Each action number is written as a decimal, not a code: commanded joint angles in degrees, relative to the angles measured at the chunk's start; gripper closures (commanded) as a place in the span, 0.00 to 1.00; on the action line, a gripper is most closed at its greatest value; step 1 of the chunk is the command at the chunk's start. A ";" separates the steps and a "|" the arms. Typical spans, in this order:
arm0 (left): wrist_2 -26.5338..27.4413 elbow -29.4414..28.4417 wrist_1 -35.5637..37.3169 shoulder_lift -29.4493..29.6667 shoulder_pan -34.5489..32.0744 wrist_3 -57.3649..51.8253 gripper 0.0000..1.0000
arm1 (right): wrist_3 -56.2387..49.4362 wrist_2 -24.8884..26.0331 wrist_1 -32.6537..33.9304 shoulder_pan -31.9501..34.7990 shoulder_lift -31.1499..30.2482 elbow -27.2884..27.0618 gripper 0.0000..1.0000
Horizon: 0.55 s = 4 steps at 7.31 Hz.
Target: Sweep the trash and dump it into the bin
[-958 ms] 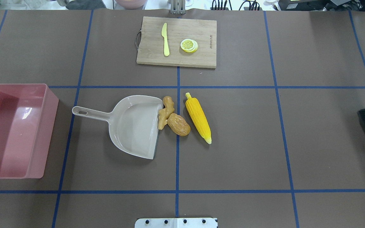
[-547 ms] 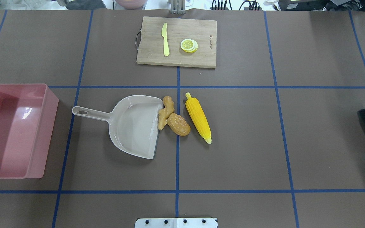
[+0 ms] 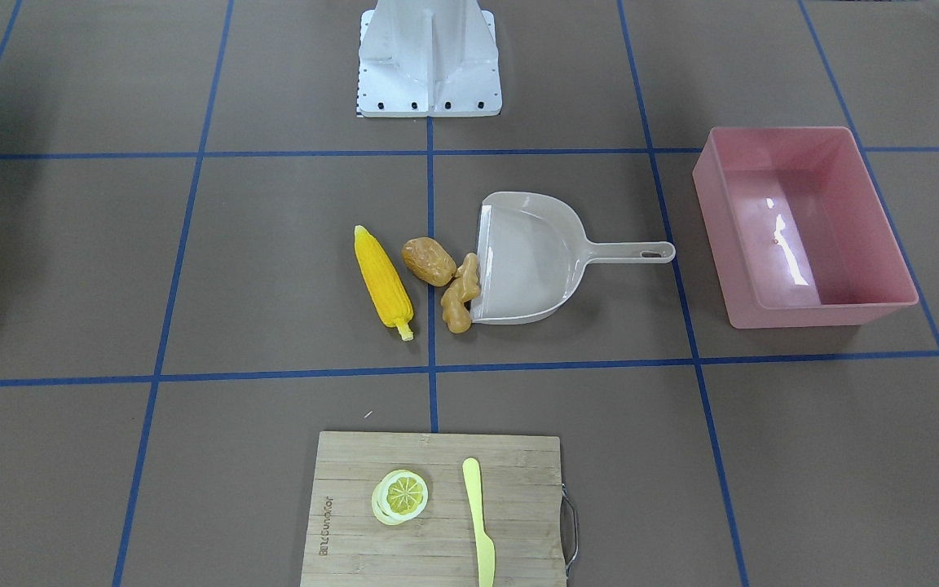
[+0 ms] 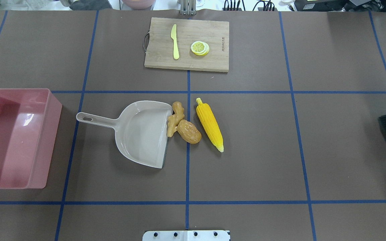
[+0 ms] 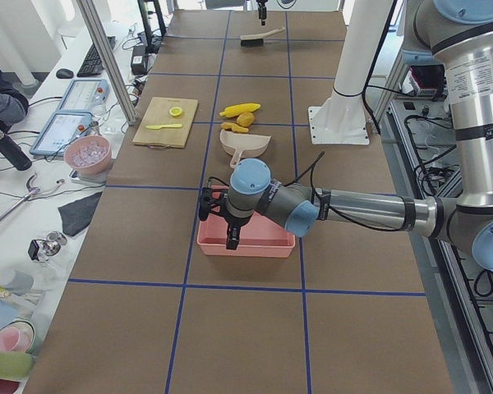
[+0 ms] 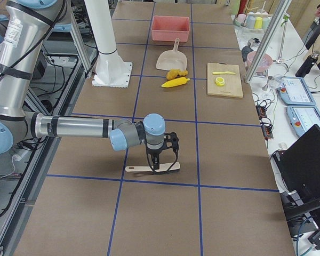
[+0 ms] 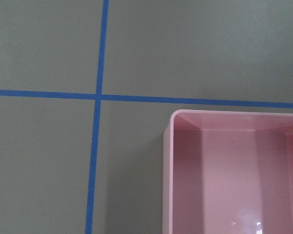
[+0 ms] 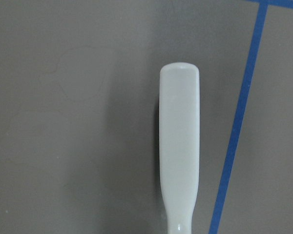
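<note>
Light is bright, even and diffuse, from overhead in every view; shadows are soft-edged.

Pink rectangular plastic tub (image 4: pixel 50 134), just below the left gripper (image 5: pixel 232 243): white specular patches on its glossy floor in the overhead and front-facing views, and a faint speck at the bottom edge of the left wrist view. A soft grey shadow lies on the brown paper-covered table (image 4: pixel 246 150) beside the tub wall.

Cream plastic brush handle (image 8: pixel 179 146), under the right gripper (image 6: pixel 159 163): a thin dark shadow runs along one side, with a small highlight at its neck.

Both wrist views are slightly soft and flat in contrast. In the overhead view the strip beyond the table's far edge is blown out to white. Blue tape lines (image 4: pixel 188 167) run straight to the edges of the frame.
</note>
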<state>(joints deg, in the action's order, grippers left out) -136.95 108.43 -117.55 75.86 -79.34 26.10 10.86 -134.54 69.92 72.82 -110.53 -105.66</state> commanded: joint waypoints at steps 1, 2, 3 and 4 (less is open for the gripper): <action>0.45 0.38 -3.48 0.43 3.65 0.00 0.01 | -0.23 1.82 -1.19 -2.77 -1.44 2.45 0.00; 0.98 0.11 -3.22 4.43 8.36 0.00 0.01 | -0.23 3.05 -1.19 -3.56 -1.09 3.69 0.00; 0.99 0.81 -3.30 7.87 10.76 0.00 0.01 | -0.23 4.01 -1.10 -3.83 -0.92 4.14 0.00; 0.99 0.99 -3.30 9.56 14.44 0.00 0.01 | -0.06 4.63 -1.19 -4.26 0.04 5.36 0.00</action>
<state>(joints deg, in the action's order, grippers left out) -136.05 109.09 -120.80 82.54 -69.11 26.10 10.68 -130.91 68.78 69.13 -111.30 -101.61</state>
